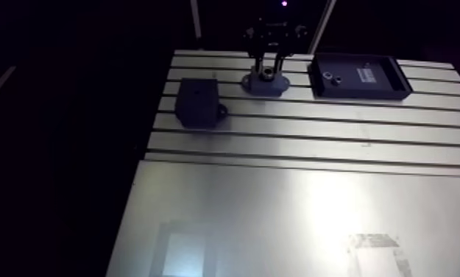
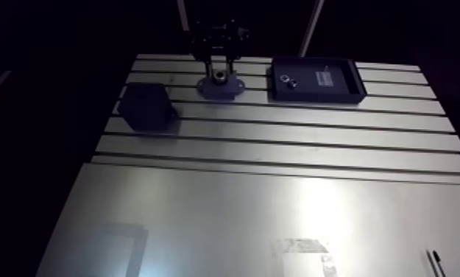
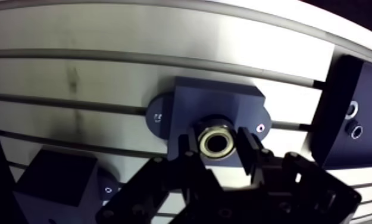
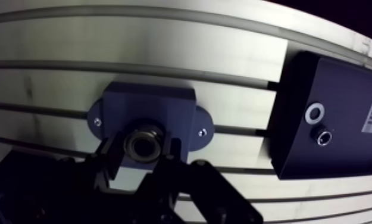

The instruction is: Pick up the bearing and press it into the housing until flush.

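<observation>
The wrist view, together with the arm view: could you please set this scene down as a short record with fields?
gripper: shut on the bearing, one finger on each side
bearing: metal ring, at the housing's bore; whether it is flush cannot be told
housing: dark, two mounting ears, on the slotted table
tray: dark, beside the housing, holds a light ring and a small dark part
block: dark, on the housing's other side, apart from it
</observation>
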Robot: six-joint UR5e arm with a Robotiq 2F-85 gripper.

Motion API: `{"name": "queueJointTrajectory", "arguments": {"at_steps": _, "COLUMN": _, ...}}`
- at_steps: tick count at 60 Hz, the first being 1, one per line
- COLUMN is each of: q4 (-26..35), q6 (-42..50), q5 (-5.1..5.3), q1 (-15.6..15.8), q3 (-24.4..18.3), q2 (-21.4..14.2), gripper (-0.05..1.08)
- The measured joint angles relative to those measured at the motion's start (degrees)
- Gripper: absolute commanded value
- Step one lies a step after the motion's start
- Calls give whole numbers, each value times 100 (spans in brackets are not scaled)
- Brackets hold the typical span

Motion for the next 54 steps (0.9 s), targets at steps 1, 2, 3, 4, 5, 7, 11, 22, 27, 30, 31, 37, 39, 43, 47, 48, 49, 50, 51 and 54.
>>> {"name": "queueJointTrajectory", "arguments": {"at_steps": 1, "q4": 0, "q6": 0, "q5": 0, "q1": 0, "q3": 0, "q2": 1, "gripper": 58}}
{"name": "queueJointTrajectory", "arguments": {"at_steps": 2, "q4": 0, "q6": -1, "q5": 0, "q1": -1, "q3": 0, "q2": 3, "gripper": 58}}
{"name": "queueJointTrajectory", "arguments": {"at_steps": 3, "q4": 0, "q6": -1, "q5": 0, "q1": -1, "q3": 0, "q2": 4, "gripper": 58}}
{"name": "queueJointTrajectory", "arguments": {"at_steps": 4, "q4": 0, "q6": -2, "q5": 0, "q1": -1, "q3": 0, "q2": 5, "gripper": 58}}
{"name": "queueJointTrajectory", "arguments": {"at_steps": 5, "q4": 0, "q6": -2, "q5": 0, "q1": 0, "q3": 0, "q2": 6, "gripper": 58}}
{"name": "queueJointTrajectory", "arguments": {"at_steps": 7, "q4": 0, "q6": -4, "q5": 0, "q1": -1, "q3": 0, "q2": 7, "gripper": 58}}
{"name": "queueJointTrajectory", "arguments": {"at_steps": 11, "q4": 0, "q6": -5, "q5": 1, "q1": 0, "q3": -1, "q2": 8, "gripper": 58}}
{"name": "queueJointTrajectory", "arguments": {"at_steps": 22, "q4": -3, "q6": -7, "q5": 6, "q1": 9, "q3": -2, "q2": 12, "gripper": 58}}
{"name": "queueJointTrajectory", "arguments": {"at_steps": 27, "q4": -5, "q6": -8, "q5": 7, "q1": 8, "q3": -4, "q2": 23, "gripper": 58}}
{"name": "queueJointTrajectory", "arguments": {"at_steps": 30, "q4": -6, "q6": -8, "q5": 7, "q1": 7, "q3": -6, "q2": 34, "gripper": 58}}
{"name": "queueJointTrajectory", "arguments": {"at_steps": 31, "q4": -7, "q6": -8, "q5": 7, "q1": 6, "q3": -6, "q2": 37, "gripper": 58}}
{"name": "queueJointTrajectory", "arguments": {"at_steps": 37, "q4": -8, "q6": -8, "q5": 7, "q1": 2, "q3": -8, "q2": 54, "gripper": 58}}
{"name": "queueJointTrajectory", "arguments": {"at_steps": 39, "q4": -8, "q6": -8, "q5": 6, "q1": 2, "q3": -8, "q2": 57, "gripper": 58}}
{"name": "queueJointTrajectory", "arguments": {"at_steps": 43, "q4": -8, "q6": -8, "q5": 4, "q1": 2, "q3": -9, "q2": 64, "gripper": 58}}
{"name": "queueJointTrajectory", "arguments": {"at_steps": 47, "q4": -8, "q6": -8, "q5": 3, "q1": 2, "q3": -9, "q2": 69, "gripper": 58}}
{"name": "queueJointTrajectory", "arguments": {"at_steps": 48, "q4": -9, "q6": -9, "q5": 2, "q1": 3, "q3": -9, "q2": 69, "gripper": 58}}
{"name": "queueJointTrajectory", "arguments": {"at_steps": 49, "q4": -9, "q6": -8, "q5": 2, "q1": 3, "q3": -9, "q2": 69, "gripper": 58}}
{"name": "queueJointTrajectory", "arguments": {"at_steps": 50, "q4": -9, "q6": -8, "q5": 2, "q1": 3, "q3": -9, "q2": 70, "gripper": 58}}
{"name": "queueJointTrajectory", "arguments": {"at_steps": 51, "q4": -9, "q6": -8, "q5": 2, "q1": 3, "q3": -9, "q2": 70, "gripper": 58}}
{"name": "queueJointTrajectory", "arguments": {"at_steps": 54, "q4": -9, "q6": -8, "q5": 1, "q1": 2, "q3": -9, "q2": 71, "gripper": 58}}
